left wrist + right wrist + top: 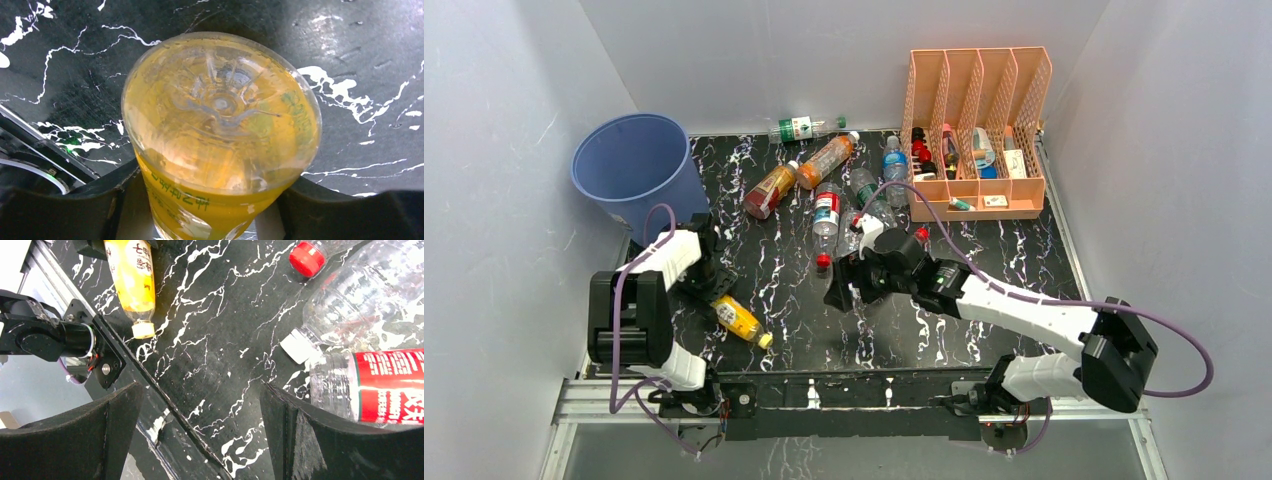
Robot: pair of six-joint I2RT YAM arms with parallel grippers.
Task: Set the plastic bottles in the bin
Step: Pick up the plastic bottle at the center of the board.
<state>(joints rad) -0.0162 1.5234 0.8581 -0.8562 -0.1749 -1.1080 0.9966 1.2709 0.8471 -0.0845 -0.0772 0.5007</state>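
Overhead, the yellow bottle [739, 320] lies on its side on the black marbled surface [984, 250], near the front left. The left pincer [714, 292] sits at its bottom end. The blue bin [664, 195] stands behind that arm in the far left corner. The other bottles [824, 160] lie in a loose pile at the middle back, beside a peach organizer [979, 130]. The right pincer [839, 285] hovers just in front of that pile, holding nothing.

From the left wrist, the yellow bottle's [220, 115] base fills the frame. The left pincer [212, 215] has a finger [65, 210] close on each side, though whether they press it cannot be told.

From the right wrist, the right pincer [200, 430] is spread wide over bare surface. A bottle with a red label [380, 385] lies just beyond its one finger [320, 435]. The yellow bottle [132, 275] lies well apart.
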